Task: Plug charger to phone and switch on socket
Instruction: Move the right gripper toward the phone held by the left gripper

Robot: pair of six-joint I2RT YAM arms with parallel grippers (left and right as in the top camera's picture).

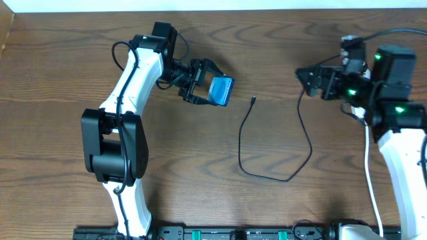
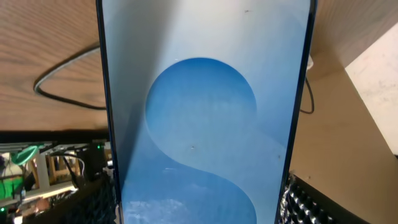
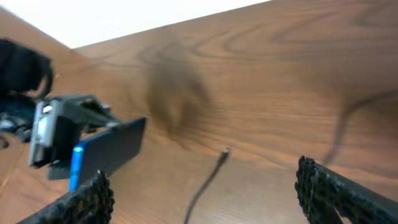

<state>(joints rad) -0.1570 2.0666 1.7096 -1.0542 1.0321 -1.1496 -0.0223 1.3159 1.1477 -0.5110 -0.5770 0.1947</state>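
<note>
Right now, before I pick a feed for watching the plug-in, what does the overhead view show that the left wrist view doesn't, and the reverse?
Only overhead: the charger with its connector tip lying free on the table, apart from the phone, and the right pincer holding nothing.
Only left wrist: the phone's blue screen and darker circle close up, filling most of the frame.
Both: the phone gripped in the left pincer, and a loop of black cable on the wood.
</note>
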